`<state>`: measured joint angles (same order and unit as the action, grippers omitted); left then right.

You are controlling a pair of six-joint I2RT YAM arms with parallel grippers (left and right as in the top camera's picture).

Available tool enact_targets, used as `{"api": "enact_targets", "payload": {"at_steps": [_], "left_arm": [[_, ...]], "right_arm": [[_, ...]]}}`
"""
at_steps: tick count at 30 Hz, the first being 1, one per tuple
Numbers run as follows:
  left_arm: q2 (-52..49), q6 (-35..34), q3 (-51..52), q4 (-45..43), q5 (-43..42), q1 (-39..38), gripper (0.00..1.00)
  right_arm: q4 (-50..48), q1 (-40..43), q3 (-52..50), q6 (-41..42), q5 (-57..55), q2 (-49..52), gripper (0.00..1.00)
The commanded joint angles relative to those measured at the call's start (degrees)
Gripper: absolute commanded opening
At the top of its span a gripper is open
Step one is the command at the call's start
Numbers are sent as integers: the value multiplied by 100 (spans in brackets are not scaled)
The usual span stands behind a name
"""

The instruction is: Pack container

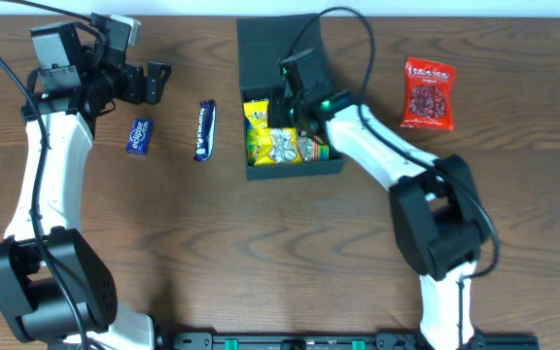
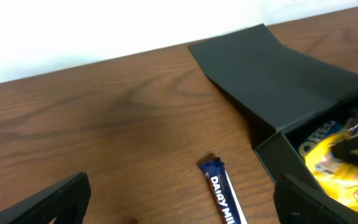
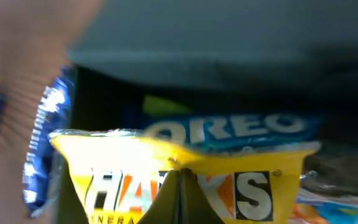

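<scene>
The dark teal container (image 1: 295, 171) stands open at the table's back centre, its flap lid (image 1: 278, 44) laid back. Inside it lie a yellow snack packet (image 1: 259, 131) and other packets. My right gripper (image 1: 297, 115) is down inside the box. In the right wrist view it (image 3: 179, 171) is shut, fingertips against the yellow packet (image 3: 117, 180) just below its top edge, with an Oreo pack (image 3: 229, 127) behind. My left gripper (image 1: 154, 83) hangs open at the back left. In the left wrist view it (image 2: 182, 202) is empty, above a Dairy Milk bar (image 2: 222, 196) and beside the container (image 2: 278, 68).
On the table left of the box lie the Dairy Milk bar (image 1: 205, 129) and a small blue packet (image 1: 140, 136). A red snack packet (image 1: 428, 94) lies to the right of the box. Black cables run over the back of the table.
</scene>
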<state>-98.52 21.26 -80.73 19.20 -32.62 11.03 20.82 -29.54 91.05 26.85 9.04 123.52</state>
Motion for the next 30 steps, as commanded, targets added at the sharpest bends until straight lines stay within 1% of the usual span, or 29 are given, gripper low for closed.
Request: {"api": "enact_targets", "payload": {"at_steps": [1,8,13,16,19,20,21,22,24,25,27,30], "left_arm": [[146,42,-76,35,-20,-20,95],[146,42,-76,35,-20,-20,95],[146,39,-76,44,-22,-20,95],[146,42,-76,122,-20,-20,95],[142,39,-76,448,-31,-22,95],[140,39,-76,592,-48,-24,98],[138,42,-74,717,-48,-33,94],[133,42,-74,863,-48,-52,76],[118,42,-70,1150,-46,-105,35],[111,39,-63,1290,-46,-144,23],[63,39,-22,1515,-46,-256,6],[-125,-103,149,1574,-44,-542,6]], "right_arm": [[127,-136,35,-79,201,127,1],[273,-358,35,-142,498,136,1],[258,-494,59,-337,472,116,1],[334,-372,181,-337,496,-22,1],[719,-155,385,-339,494,-345,1],[844,-94,422,-345,494,-461,1],[938,-39,444,-387,496,-560,1],[1060,26,455,-433,494,-693,1],[1255,151,455,-573,494,-887,1],[1338,201,455,-625,492,-951,1],[1528,315,455,-682,492,-1049,1],[1893,455,446,-750,494,-1054,1]]}}
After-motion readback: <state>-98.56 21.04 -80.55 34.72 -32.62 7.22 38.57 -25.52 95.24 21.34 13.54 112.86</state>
